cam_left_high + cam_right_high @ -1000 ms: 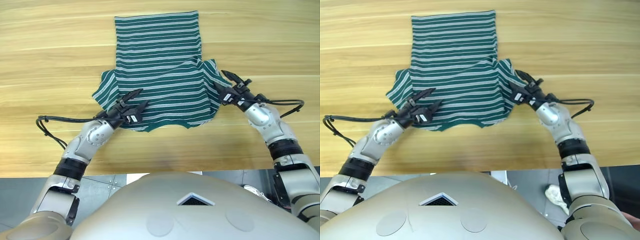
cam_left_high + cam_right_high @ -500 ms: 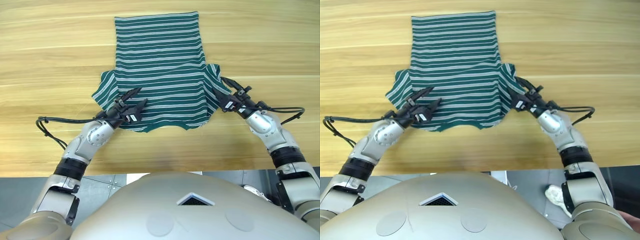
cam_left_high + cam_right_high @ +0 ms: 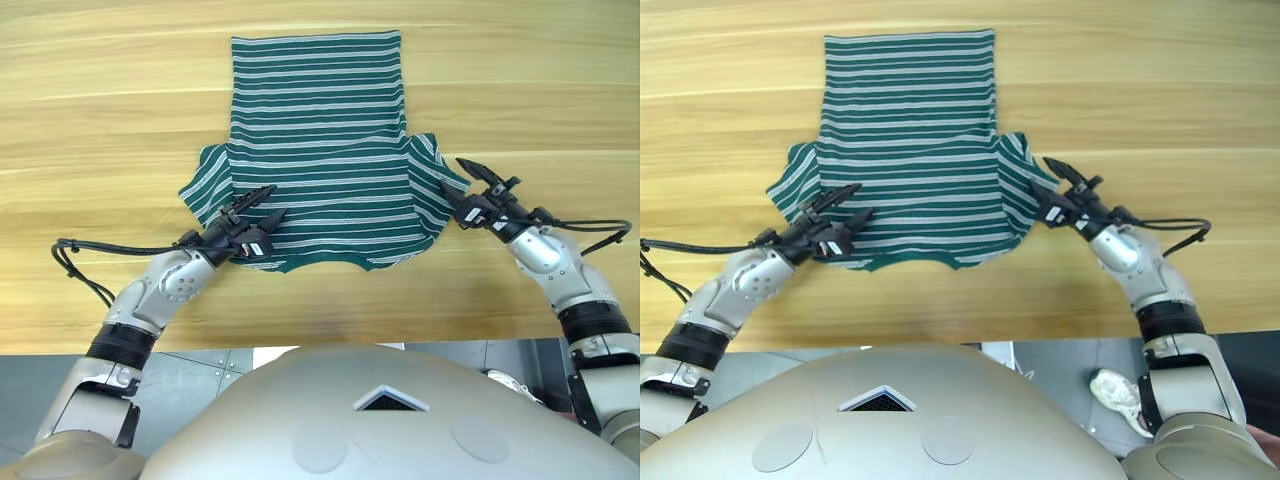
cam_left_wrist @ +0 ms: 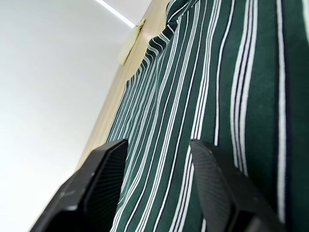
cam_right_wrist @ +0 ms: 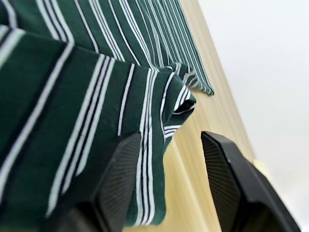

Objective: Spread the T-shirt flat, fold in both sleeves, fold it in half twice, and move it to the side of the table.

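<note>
A dark green T-shirt with thin white stripes [image 3: 320, 150] lies spread out on the light wooden desk [image 3: 100, 120]. Its long way runs straight away from the robot. The straight bottom hem is at the far end, and the neck end is close to the robot. One short sleeve [image 3: 203, 185] sticks out to the left and the other short sleeve [image 3: 432, 165] sticks out to the right, both at the near end. The left gripper [image 3: 272, 202] is over the near left corner of the shirt, just inside the left sleeve. Its jaws are wide apart and hold nothing. In the left wrist view the two black fingers [image 4: 104, 174] sit just above the striped cloth. The right gripper [image 3: 452, 175] is at the outer edge of the right sleeve. Its jaws are wide apart too and hold nothing. In the right wrist view the edge of the sleeve lies between the black fingers [image 5: 120, 179]. I cannot tell if they touch the cloth. Both arms are bent at the elbow and slant in toward the shirt, the left arm from the left side and the right arm from the right side.
</note>
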Controlling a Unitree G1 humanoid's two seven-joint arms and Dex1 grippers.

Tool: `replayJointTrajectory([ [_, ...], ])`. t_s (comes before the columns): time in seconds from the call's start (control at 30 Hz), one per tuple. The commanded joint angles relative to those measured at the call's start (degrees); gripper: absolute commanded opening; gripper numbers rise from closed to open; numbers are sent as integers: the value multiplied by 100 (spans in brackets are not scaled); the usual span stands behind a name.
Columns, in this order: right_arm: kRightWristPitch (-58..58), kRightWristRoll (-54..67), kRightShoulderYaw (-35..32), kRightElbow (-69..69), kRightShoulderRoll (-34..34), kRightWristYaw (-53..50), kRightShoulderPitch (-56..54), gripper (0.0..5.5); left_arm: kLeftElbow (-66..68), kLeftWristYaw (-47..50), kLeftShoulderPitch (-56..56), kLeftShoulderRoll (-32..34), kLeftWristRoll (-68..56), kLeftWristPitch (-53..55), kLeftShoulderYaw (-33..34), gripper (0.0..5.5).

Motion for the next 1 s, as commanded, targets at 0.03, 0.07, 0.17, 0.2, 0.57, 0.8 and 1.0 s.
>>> replayJointTrajectory([
  [0.03, -314, 2821, -412, -1948, 139, 619, 355, 231, -865, 485, 168, -160, -256, -234, 576, 239],
  [0.07, -230, 3412, -453, -2339, 127, 758, 416, 231, -1211, 608, 209, -215, -356, -269, 786, 239],
  [0.17, 7, 4344, -461, -3124, 64, 1133, 599, 231, -2220, 823, 491, -265, -504, -137, 1564, 239],
  [0.2, 55, 4296, -446, -3197, 73, 1219, 634, 231, -2500, 908, 664, -267, -452, -20, 1985, 239],
  [0.57, 189, 2661, -650, -1974, 595, 1481, 410, 231, -1956, -595, 3167, 629, 422, 1266, 3211, 239],
  [0.8, 138, 2478, -703, -1999, 632, 1694, 395, 231, -1696, -1471, 2744, 961, 529, 1432, 2491, 239],
  [1.0, 23, 2415, -851, -1966, 615, 1758, 666, 231, -816, -1051, 1571, 952, 1129, 1488, 1786, 239],
])
